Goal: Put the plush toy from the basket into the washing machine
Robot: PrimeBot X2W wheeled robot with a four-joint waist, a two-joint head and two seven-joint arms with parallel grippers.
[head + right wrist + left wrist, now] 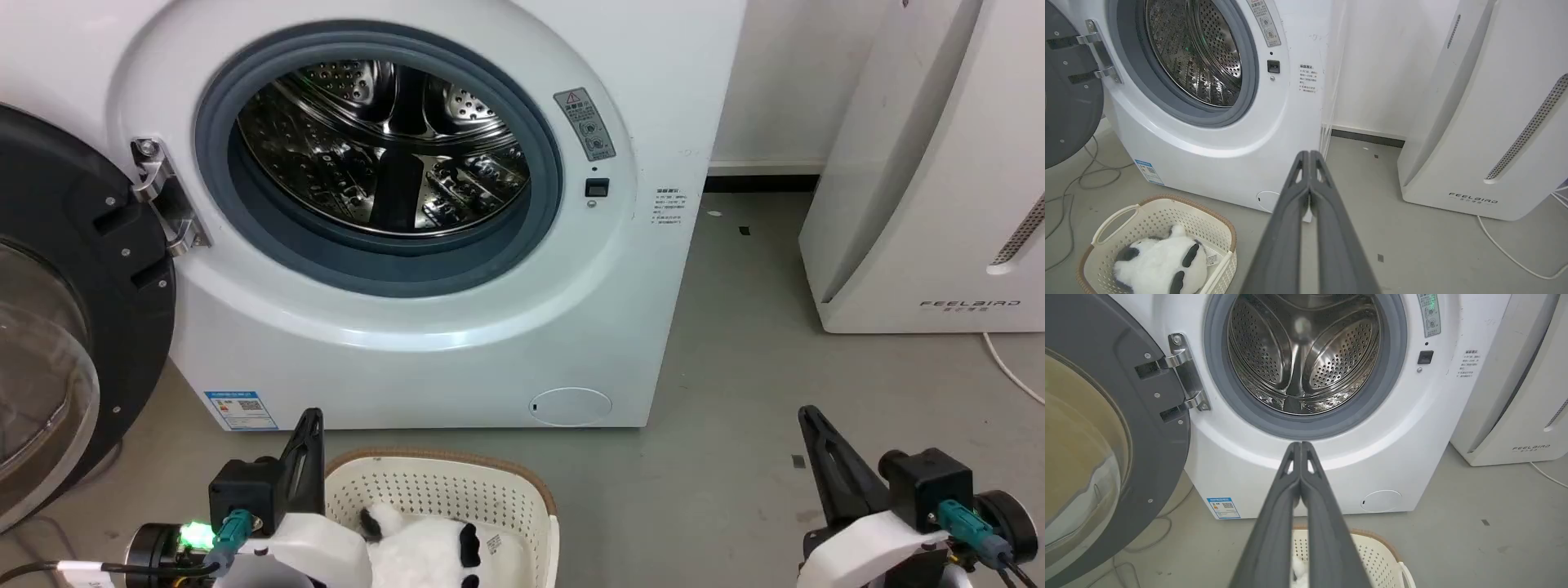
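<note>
The plush toy (1161,261), white and fluffy with black limbs, lies inside the basket (1147,212) on the floor before the washing machine (424,343); the head view shows it too (433,555). The machine's drum (384,147) is bare and its black-framed door (73,310) stands swung to the left. My left gripper (309,420) hovers over the basket's left rim, fingers pressed together with nothing between them (1300,446). My right gripper (808,416) hangs over bare floor to the right, shut and empty as well (1309,154).
The white FEELBIRD appliance (939,204) stands at the right with a white cable (1012,371) trailing on the floor. Grey cables (1090,175) lie on the floor left of the machine. Open grey floor lies between the machine and the appliance.
</note>
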